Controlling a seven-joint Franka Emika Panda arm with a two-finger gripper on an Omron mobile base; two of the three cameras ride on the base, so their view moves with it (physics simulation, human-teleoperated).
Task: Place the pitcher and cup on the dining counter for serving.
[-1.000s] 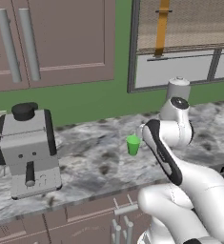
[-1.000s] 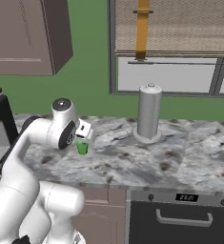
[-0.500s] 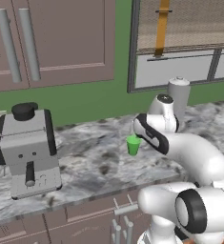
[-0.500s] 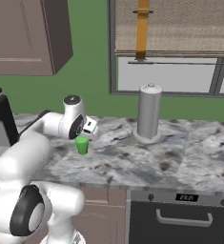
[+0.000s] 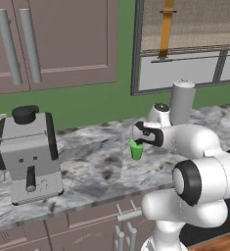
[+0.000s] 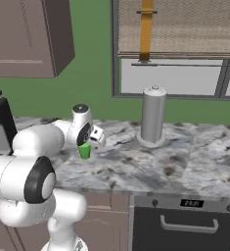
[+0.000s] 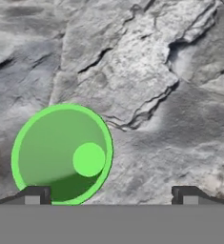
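The arm bent low and forward, its wrist turned downward; the gripper (image 7: 111, 195) pointed straight down, jaws spread wide, gripping nothing.

A kitchen: coffee machine (image 5: 29, 154) on marbled counter (image 5: 97, 166), cabinets (image 5: 53, 41).

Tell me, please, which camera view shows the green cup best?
The hand view: it looks straight down into the cup, showing its whole round rim and its inside against the marbled counter. The left base view shows the cup small, from the side, under the gripper; the right base view shows it small beside the arm.
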